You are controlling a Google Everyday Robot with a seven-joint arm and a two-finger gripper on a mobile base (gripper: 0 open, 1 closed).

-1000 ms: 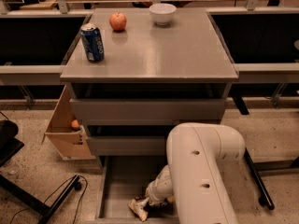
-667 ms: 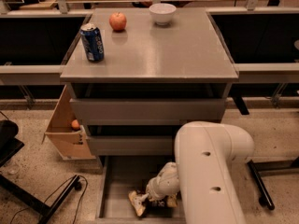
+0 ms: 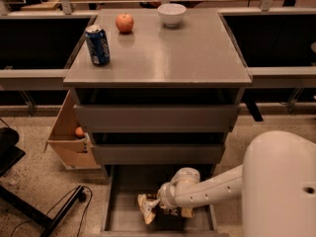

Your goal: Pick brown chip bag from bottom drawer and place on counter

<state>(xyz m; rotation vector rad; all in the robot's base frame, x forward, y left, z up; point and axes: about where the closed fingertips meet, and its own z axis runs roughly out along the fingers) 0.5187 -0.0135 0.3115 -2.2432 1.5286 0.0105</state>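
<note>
Gripper (image 3: 157,201) in the bottom drawer (image 3: 123,217), at the brown chip bag (image 3: 147,209).
The bag is seen just below and beside the gripper; whether it is clamped or lifted cannot be told. Since the earlier frame the white arm (image 3: 212,189) has been swung rightward.

gripper (image 3: 159,200) in open bottom drawer (image 3: 121,220) — room above, can (image 3: 97,45) at left of counter, apple (image 3: 124,22), bowl (image 3: 172,14) at back

A: What sits on the counter (image 3: 197,58)?
B: Can (image 3: 97,44) at the left edge, apple (image 3: 124,22) behind it, bowl (image 3: 172,14) right of the apple.
A: Below?
B: Chip bag (image 3: 146,209) in the bottom drawer (image 3: 123,217), with the gripper (image 3: 157,202) at the bag, reaching in from the right.
</note>
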